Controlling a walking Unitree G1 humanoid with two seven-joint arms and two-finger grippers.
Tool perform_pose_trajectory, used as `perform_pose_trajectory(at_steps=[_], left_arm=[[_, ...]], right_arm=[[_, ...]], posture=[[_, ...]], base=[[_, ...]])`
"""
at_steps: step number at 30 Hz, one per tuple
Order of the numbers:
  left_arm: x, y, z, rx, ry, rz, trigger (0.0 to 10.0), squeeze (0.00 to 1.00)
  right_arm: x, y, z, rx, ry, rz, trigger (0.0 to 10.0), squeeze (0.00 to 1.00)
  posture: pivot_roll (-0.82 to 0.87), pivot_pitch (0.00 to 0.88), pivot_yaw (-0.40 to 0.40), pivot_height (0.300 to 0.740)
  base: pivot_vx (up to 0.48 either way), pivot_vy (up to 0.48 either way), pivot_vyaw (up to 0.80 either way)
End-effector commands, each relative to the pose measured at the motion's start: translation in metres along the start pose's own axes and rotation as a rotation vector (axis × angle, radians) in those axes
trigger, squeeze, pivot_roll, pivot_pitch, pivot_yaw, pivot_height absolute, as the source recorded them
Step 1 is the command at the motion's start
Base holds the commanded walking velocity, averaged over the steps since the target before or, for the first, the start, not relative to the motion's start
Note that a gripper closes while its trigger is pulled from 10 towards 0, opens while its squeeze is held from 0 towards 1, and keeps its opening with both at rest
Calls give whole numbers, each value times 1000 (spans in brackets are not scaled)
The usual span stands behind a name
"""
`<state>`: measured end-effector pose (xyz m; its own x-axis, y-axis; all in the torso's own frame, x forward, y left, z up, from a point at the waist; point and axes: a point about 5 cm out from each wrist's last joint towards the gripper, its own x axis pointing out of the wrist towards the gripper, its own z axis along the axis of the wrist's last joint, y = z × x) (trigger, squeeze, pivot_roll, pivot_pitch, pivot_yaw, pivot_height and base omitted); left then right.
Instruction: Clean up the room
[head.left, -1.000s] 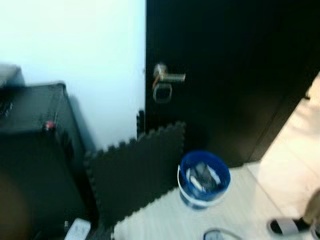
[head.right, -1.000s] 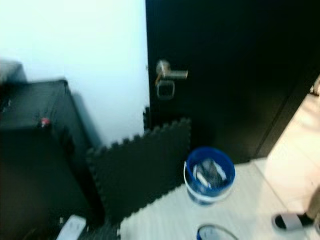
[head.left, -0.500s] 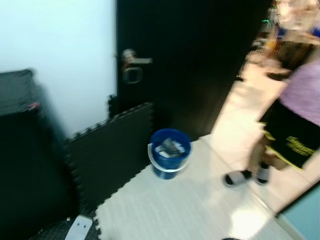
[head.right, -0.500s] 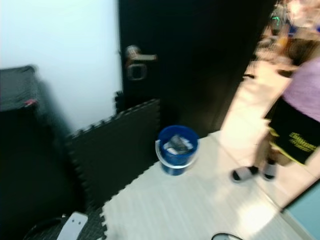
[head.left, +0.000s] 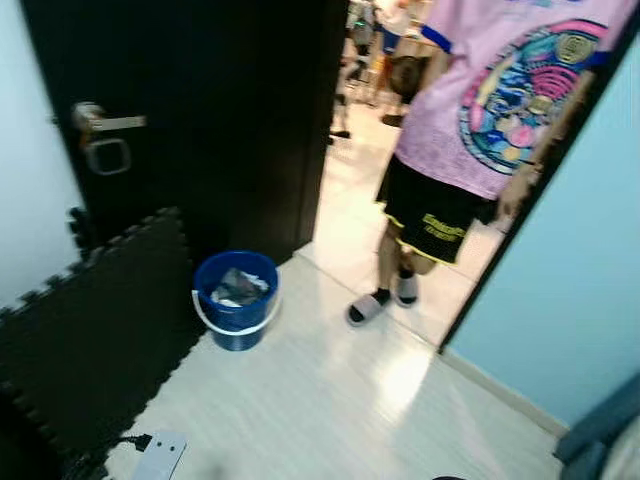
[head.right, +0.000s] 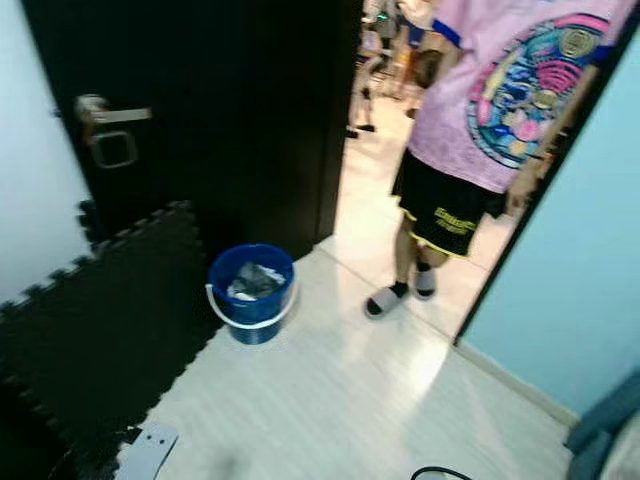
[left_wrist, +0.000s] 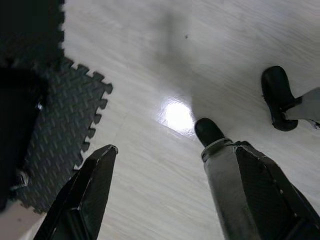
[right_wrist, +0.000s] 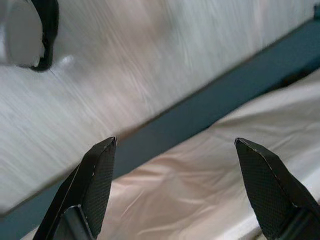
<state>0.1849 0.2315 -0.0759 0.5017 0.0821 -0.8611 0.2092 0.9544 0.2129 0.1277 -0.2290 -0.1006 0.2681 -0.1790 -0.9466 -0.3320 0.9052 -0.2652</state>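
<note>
A blue bucket (head.left: 236, 298) holding crumpled rubbish stands on the pale floor beside the black door (head.left: 220, 120). In the left wrist view my left gripper (left_wrist: 175, 148) hangs open above the pale floor, nothing between its fingers (left_wrist: 95, 185). My right gripper (right_wrist: 175, 142) is also open and holds nothing. It hangs over the teal edge of a bed (right_wrist: 210, 107) with a beige sheet (right_wrist: 200, 190).
A person in a pink shirt (head.left: 490, 100) and black shorts stands in the open doorway, feet in slippers (head.left: 368, 308). Black foam mats (head.left: 90, 330) lean at the left. A white flat part of my body shows over the floor. A teal wall (head.left: 580, 280) rises on the right.
The camera has swung to the right, so the bucket and door sit further left in view. The person now shows more fully, in the doorway.
</note>
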Motion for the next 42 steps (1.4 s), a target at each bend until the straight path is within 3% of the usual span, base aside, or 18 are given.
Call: perform_pose_trajectory(at_steps=[1, 27, 42], left_arm=[[0, -4, 0, 4, -5, -12, 10000, 0], [0, -4, -1, 19, 3, -7, 10000, 0], [0, -3, -1, 42, 2, -8, 10000, 0]], right_arm=[[0, -3, 2, -14, -3, -12, 10000, 0], [0, 5, 0, -12, 17, 3, 10000, 0], [-1, -11, -6, -11, 25, -16, 10000, 0]], posture=[[101, 0, -89, 740], [99, 0, -84, 740], [99, 0, -81, 740]], base=[[0, 0, 0], [0, 0, -769], [0, 0, -800]])
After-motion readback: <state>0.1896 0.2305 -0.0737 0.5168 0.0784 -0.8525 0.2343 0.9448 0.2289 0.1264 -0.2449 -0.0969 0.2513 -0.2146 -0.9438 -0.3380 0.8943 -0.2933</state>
